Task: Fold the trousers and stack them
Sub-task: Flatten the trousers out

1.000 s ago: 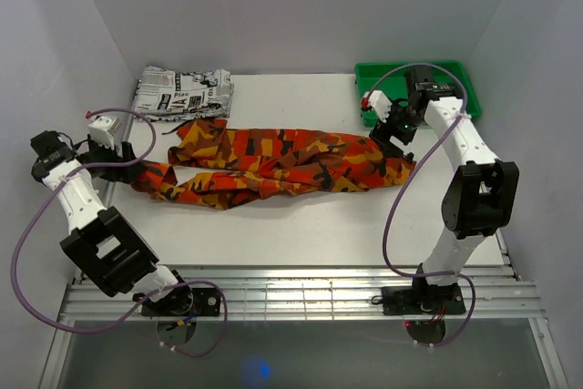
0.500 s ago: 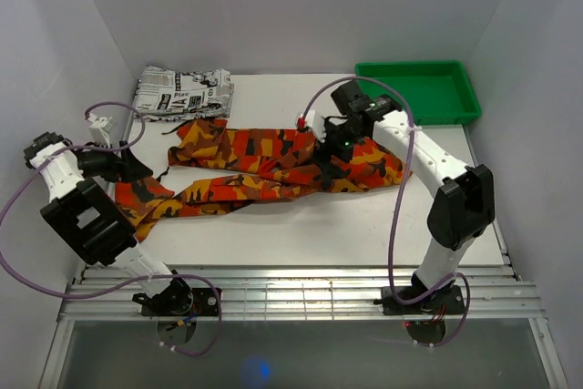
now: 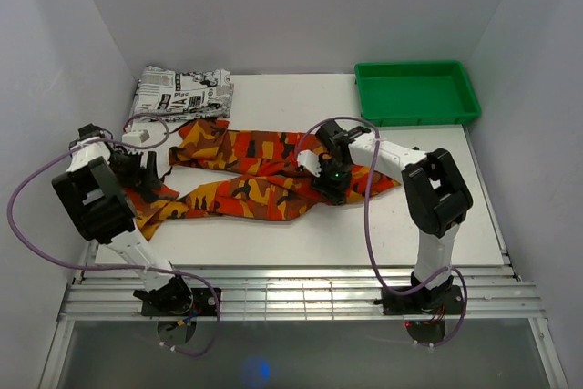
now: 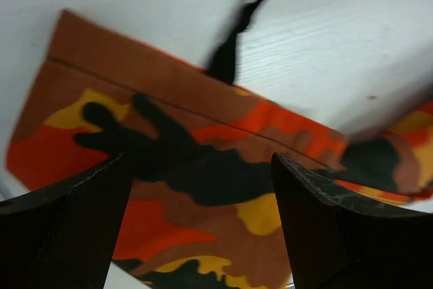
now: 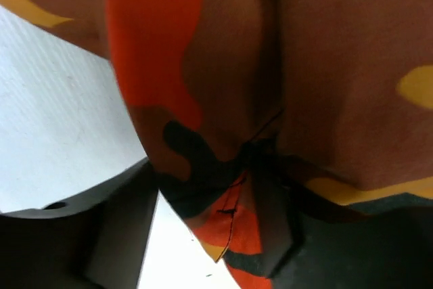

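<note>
The trousers (image 3: 264, 157), in orange, red, yellow and black camouflage, lie stretched left to right across the table's middle. My left gripper (image 3: 144, 179) hovers low over their left end. In the left wrist view it (image 4: 196, 235) stands wide open, with a hemmed edge of the trousers (image 4: 203, 187) beneath and nothing pinched. My right gripper (image 3: 330, 187) is down on the middle of the trousers. In the right wrist view its jaws (image 5: 203, 241) straddle a folded cloth edge (image 5: 223, 65). A strip of white table still shows between one finger (image 5: 101, 235) and the cloth.
A folded newspaper-print garment (image 3: 182, 91) lies at the back left corner. A green tray (image 3: 414, 118) stands at the back right. A black drawstring (image 4: 230, 45) trails off the cloth. White walls close in both sides of the table (image 3: 319, 243).
The right arm swung from beside the green tray to the trousers' middle and came down, its jaws narrowing. The left gripper moved onto the left end. The near leg shifted toward the front left.
</note>
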Available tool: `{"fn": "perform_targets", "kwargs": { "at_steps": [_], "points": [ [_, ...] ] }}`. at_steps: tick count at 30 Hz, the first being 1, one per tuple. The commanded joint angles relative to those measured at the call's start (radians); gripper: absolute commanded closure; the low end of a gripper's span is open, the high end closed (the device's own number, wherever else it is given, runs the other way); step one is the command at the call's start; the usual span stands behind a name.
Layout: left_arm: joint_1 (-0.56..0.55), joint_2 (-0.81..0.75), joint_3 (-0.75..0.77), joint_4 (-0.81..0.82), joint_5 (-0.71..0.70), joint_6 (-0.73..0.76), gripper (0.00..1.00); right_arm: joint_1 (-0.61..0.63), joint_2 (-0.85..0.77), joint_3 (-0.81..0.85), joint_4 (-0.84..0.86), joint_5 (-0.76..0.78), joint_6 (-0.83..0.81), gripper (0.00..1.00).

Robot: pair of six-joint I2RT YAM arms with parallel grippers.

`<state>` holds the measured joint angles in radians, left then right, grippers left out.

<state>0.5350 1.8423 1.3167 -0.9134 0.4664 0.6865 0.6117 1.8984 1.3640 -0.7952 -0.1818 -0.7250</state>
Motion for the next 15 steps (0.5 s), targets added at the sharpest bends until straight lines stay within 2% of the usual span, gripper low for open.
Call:
{"fn": "perform_targets", "kwargs": {
  "at_steps": [1, 2, 3, 6, 7, 10, 11, 15],
  "points": [
    [0.000, 0.029, 0.029, 0.094, -0.181, -0.082, 0.07, 0.000, -0.051, -0.057, 0.030, 0.062, -0.016, 0.42],
    [-0.001, 0.059, 0.030, 0.097, -0.201, -0.084, 0.08, 0.000, -0.058, -0.062, 0.030, 0.067, -0.020, 0.48],
    [-0.001, 0.073, 0.032, 0.096, -0.212, -0.084, 0.11, -0.001, -0.062, -0.060, 0.025, 0.067, -0.025, 0.61],
    [-0.003, 0.107, 0.033, 0.065, -0.197, -0.058, 0.33, -0.003, -0.085, -0.004, 0.002, 0.045, -0.028, 0.92],
    [-0.003, 0.112, 0.036, 0.055, -0.183, -0.050, 0.49, -0.003, -0.087, 0.022, -0.042, 0.032, -0.036, 0.92],
    [-0.001, 0.112, 0.079, 0.002, -0.105, -0.025, 0.75, -0.009, -0.099, 0.127, -0.119, -0.016, -0.043, 0.92],
    [-0.001, 0.104, 0.094, -0.005, -0.077, -0.015, 1.00, -0.009, -0.101, 0.147, -0.130, -0.016, -0.059, 0.92],
    [0.003, 0.043, 0.220, -0.018, 0.049, 0.021, 1.00, -0.059, -0.093, 0.257, -0.208, -0.016, -0.105, 0.92]
  ]
}}
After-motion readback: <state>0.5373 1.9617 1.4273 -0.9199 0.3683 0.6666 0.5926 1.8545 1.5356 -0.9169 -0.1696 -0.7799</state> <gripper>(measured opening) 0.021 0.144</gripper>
